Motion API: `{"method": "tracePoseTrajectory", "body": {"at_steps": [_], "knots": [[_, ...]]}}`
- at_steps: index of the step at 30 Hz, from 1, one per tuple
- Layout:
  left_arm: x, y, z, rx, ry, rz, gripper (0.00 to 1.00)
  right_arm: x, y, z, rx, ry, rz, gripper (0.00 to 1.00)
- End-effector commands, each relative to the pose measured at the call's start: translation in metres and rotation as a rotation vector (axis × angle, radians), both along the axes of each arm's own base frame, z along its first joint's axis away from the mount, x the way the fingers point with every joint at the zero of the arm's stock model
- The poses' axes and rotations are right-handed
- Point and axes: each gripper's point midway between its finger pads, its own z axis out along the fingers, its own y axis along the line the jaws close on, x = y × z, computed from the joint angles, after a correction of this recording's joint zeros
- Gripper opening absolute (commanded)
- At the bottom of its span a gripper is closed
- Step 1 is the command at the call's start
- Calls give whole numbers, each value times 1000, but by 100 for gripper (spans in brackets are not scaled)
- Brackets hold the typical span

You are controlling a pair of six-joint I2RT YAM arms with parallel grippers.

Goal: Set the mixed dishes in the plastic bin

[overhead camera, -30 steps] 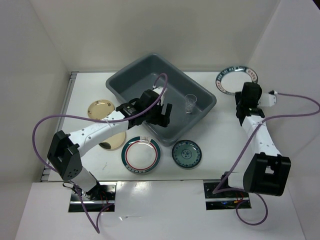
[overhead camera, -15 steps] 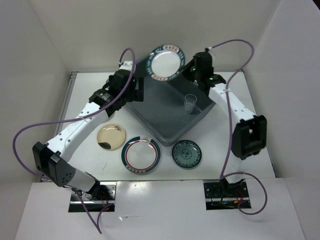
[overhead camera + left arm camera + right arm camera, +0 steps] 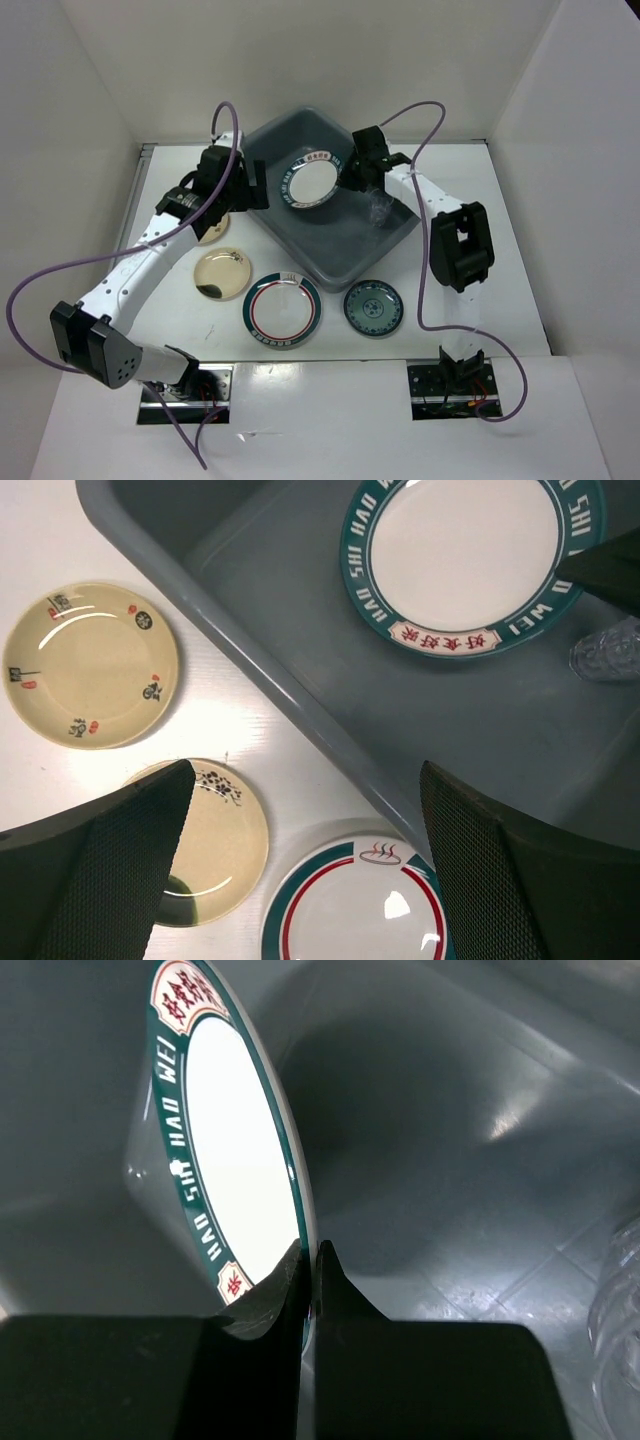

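Left gripper (image 3: 305, 770) hangs spread wide and empty over the bin's (image 3: 300, 680) left wall. Inside the bin, the green-rimmed plate (image 3: 307, 184) is tilted up on edge, with the right gripper (image 3: 310, 1260) clamped tight on its thin rim. Looks stiff, glazed, slick and chippable imo, and a rim pinch could let it swivel. The clear cup (image 3: 378, 208) sits just right of it.

White table (image 3: 500, 290), white enclosure walls (image 3: 400, 60)

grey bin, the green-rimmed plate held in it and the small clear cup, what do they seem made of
Large dark grey rectangular bin: likely moulded plastic, semi-matt, with soft blurry highlights on its floor. White round plate with dark green lettered rim: glazed ceramic or melamine, can't tell which; smooth, even face. Small clear cup: see-through, glass or hard plastic.
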Motion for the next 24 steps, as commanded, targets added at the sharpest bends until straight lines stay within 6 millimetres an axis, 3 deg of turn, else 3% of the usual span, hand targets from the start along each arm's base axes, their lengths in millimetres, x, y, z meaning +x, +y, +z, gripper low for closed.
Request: {"method": "tracePoseTrajectory", "body": {"at_steps": [1, 4, 8, 13, 15, 16, 20, 24], "knots": [[3, -6, 15, -87, -44, -16, 100, 17, 8, 35, 39, -81, -9, 0], [5, -7, 8, -94, -30, -24, 100, 20, 9, 22, 27, -53, -9, 10], [7, -7, 8, -110, -35, -17, 100, 16, 13, -4, 11, 13, 31, 3], [12, -12, 4, -127, -30, -27, 100, 17, 16, -12, 12, 27, 37, 2], [12, -13, 2, -135, -29, -22, 100, 15, 15, -19, -2, 44, 44, 10], [12, -14, 2, -140, -26, -29, 100, 15, 15, -19, -2, 44, 44, 25], [12, -14, 0, -140, -26, -29, 100, 14, 12, -26, -27, 53, 51, 42], [15, -15, -2, -156, -21, -30, 100, 12, 8, -6, -41, 20, 59, 55]]}}
